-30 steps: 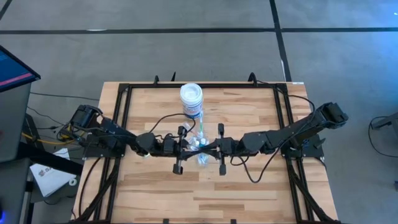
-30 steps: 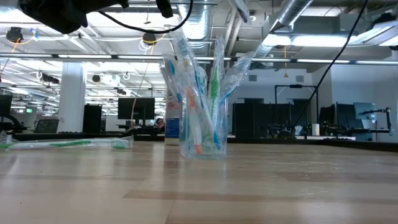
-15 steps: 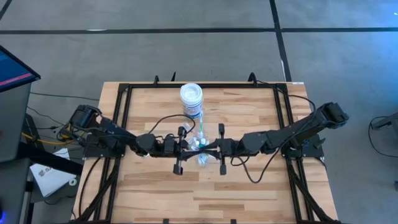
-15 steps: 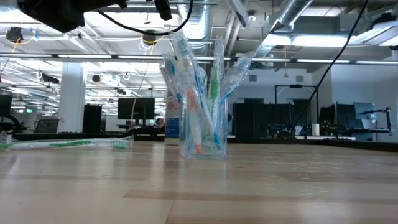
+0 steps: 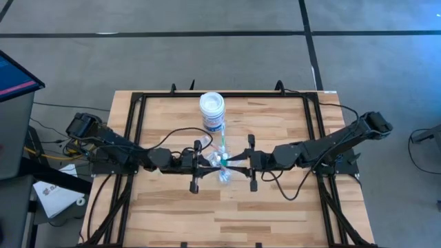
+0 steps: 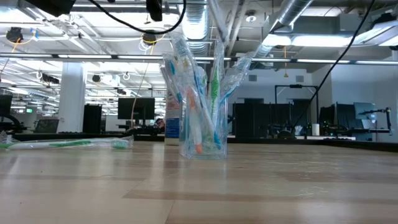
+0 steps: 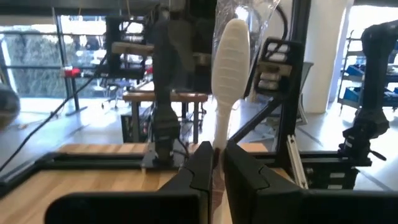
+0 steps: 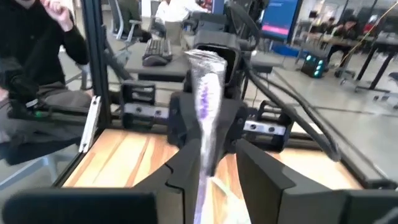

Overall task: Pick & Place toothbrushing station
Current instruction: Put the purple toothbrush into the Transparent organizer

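A small clear cup stands upright near the middle of the table, packed with slim wrapped toothbrushes in blue, green, white and orange, fanning up and outward from its mouth; from above the cup shows as a pale cluster with a green brush leaning toward the table's far edge; one more green-and-white toothbrush lies flat on the wood, well apart from the cup; a white-handled, wrapped brush stands upright.
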Tool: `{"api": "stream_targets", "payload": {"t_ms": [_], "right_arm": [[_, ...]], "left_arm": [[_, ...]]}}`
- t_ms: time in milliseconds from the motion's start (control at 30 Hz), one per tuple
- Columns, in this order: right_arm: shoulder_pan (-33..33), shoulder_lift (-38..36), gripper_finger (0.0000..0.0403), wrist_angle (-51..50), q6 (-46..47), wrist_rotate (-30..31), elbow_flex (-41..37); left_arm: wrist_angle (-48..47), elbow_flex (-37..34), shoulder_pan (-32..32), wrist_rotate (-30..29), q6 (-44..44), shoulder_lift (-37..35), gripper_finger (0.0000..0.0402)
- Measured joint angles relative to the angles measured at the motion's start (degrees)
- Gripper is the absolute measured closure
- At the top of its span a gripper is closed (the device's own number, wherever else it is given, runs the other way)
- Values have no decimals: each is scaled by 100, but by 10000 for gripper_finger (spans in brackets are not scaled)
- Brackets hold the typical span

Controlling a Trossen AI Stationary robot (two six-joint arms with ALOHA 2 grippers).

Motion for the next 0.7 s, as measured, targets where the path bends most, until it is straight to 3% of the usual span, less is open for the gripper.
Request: {"api": "stream_targets", "payload": {"t_ms": [300,700], "right_arm": [[136,-364,304,-1026,462,7,0],[202,-370,305,-1507,667,9,0]], "left_arm": [[-336,-4,29,-93,-372,-14,391],[-810,-4,29,-91,-624,-12,391]]}}
